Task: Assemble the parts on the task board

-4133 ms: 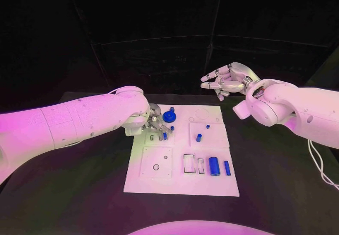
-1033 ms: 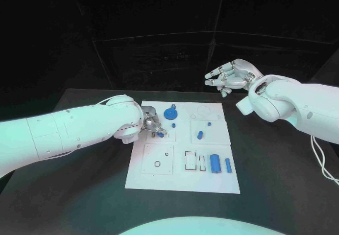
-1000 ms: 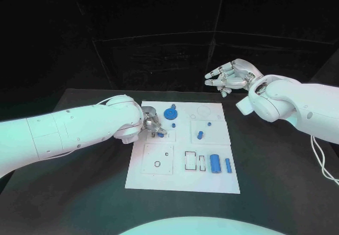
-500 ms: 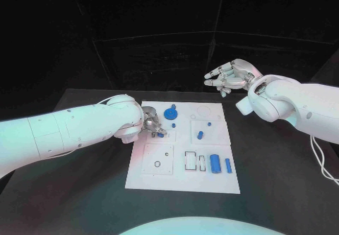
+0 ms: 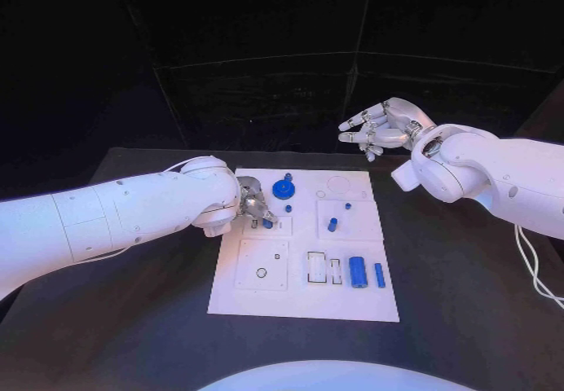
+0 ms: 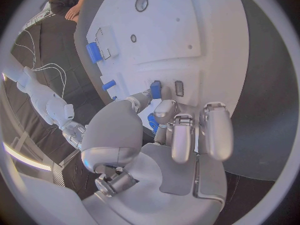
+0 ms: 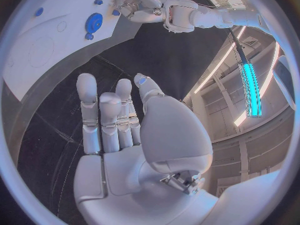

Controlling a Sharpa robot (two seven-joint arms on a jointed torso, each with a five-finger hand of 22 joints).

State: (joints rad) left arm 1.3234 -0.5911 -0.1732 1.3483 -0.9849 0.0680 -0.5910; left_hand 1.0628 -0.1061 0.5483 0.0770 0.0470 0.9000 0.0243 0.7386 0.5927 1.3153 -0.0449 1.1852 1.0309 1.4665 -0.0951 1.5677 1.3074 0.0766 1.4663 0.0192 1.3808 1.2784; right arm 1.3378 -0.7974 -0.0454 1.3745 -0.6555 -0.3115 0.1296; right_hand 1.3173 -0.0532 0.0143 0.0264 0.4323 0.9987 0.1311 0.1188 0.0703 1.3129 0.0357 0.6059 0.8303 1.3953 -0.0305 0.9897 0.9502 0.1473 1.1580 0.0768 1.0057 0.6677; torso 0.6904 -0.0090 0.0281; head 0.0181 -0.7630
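The white task board (image 5: 294, 301) lies mid-table. My left hand (image 5: 252, 205) hovers low over its far left section. It pinches a small blue part (image 6: 155, 89) between thumb and a fingertip, right beside a narrow slot (image 6: 179, 88). Close by are a blue gear (image 5: 282, 189) and a small blue peg (image 5: 288, 208). A short blue piece (image 5: 332, 224) sits in the right middle section. A thick blue cylinder (image 5: 357, 272) and a thinner one (image 5: 378, 275) lie near the front right. My right hand (image 5: 378, 126) hangs raised beyond the board's far right corner, fingers apart, holding nothing.
Two small rings (image 5: 269, 265) mark the front left section, and an open rectangular recess (image 5: 317, 268) lies beside the cylinders. The black table (image 5: 470, 309) spreads round the board. My left forearm (image 5: 117, 212) covers the table to the board's left.
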